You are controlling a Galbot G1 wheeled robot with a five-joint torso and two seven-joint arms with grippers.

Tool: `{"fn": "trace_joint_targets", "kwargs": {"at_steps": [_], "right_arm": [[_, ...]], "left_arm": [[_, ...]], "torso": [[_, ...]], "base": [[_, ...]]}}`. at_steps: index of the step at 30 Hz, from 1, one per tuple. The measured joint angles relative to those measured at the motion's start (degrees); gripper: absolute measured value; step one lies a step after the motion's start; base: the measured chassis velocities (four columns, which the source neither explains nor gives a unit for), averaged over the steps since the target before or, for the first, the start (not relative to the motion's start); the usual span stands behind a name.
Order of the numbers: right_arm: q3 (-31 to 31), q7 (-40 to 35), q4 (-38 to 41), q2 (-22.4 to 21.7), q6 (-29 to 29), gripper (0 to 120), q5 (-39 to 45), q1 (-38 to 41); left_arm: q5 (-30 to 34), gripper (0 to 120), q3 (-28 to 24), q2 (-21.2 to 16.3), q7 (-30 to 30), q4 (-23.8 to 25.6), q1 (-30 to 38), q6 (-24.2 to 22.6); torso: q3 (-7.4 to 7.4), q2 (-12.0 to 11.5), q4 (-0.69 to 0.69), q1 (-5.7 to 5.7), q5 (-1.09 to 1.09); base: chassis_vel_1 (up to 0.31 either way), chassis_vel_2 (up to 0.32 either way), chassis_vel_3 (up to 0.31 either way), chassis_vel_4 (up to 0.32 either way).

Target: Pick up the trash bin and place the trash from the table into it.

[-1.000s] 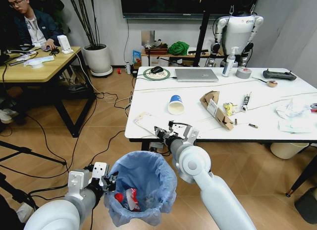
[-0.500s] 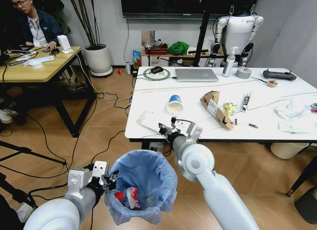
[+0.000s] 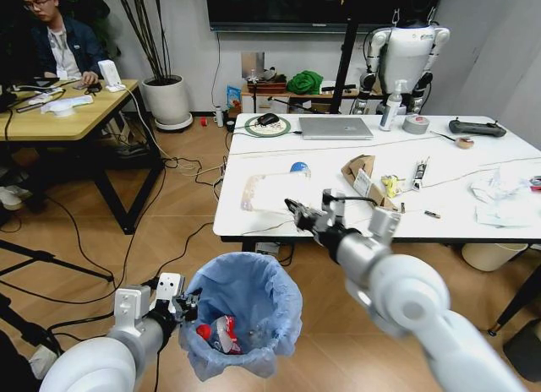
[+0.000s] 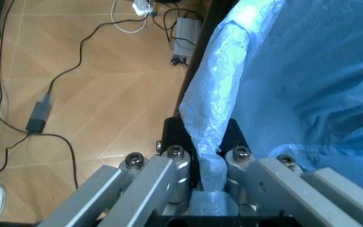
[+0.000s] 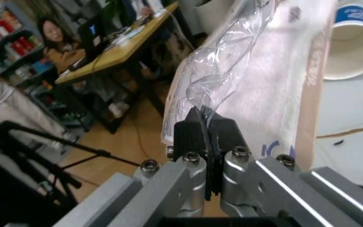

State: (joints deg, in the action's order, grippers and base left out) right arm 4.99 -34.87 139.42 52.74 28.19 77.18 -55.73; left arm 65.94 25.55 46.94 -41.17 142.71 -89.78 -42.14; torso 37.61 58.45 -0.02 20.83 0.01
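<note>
From the head camera, the left gripper [image 3: 179,307] is clamped on the rim of the small round dark trash bin lined with crinkly light-blue plastic [image 3: 243,316], held low before the glossy white marble-look table [image 3: 473,223]; the right gripper [image 3: 297,211] is pinched on a flat white packet with a clear film edge [image 3: 269,192], raised over the table's near edge. One white-and-blue paper cup [image 3: 298,167], one brown cardboard piece [image 3: 365,182] and crumpled tissues [image 3: 500,187] lie on the top. In the left wrist camera, the fingers [image 4: 168,163] nip bag and rim together. In the right wrist camera, the packet [image 5: 263,90] looks light, limp and slippery, best taken at an edge.
</note>
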Motion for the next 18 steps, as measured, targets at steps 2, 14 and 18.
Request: {"fn": "trace_joint_targets", "kwargs": {"at_steps": [2, 14, 18], "right_arm": [[0.4, 0.3, 2.9, -2.0, 0.0, 0, 1.4, -1.1], [0.8, 2.5, 4.3, -9.9, 1.4, 0, 2.2, -9.2], [0.7, 3.7, 4.2, -11.2, 1.5, 0, 3.3, -9.7]], "left_arm": [[0.2, 2, -0.1, 0.1, -0.2, 0.0, 0.1, 0.0], [1.2, 2, -1.1, 2.3, -1.6, -1.2, 1.2, 0.0], [1.6, 2, -0.9, 2.6, -2.0, -1.3, 1.2, 0.0]], "torso": [[0.0, 0.0, 0.01, 0.0, -0.01], [0.0, 0.0, 0.0, 0.0, -0.01], [0.0, 0.0, 0.0, -0.01, 0.0]], "base": [[0.0, 0.0, 0.0, 0.0], [0.0, 0.0, 0.0, 0.0], [0.0, 0.0, 0.0, 0.0]]}}
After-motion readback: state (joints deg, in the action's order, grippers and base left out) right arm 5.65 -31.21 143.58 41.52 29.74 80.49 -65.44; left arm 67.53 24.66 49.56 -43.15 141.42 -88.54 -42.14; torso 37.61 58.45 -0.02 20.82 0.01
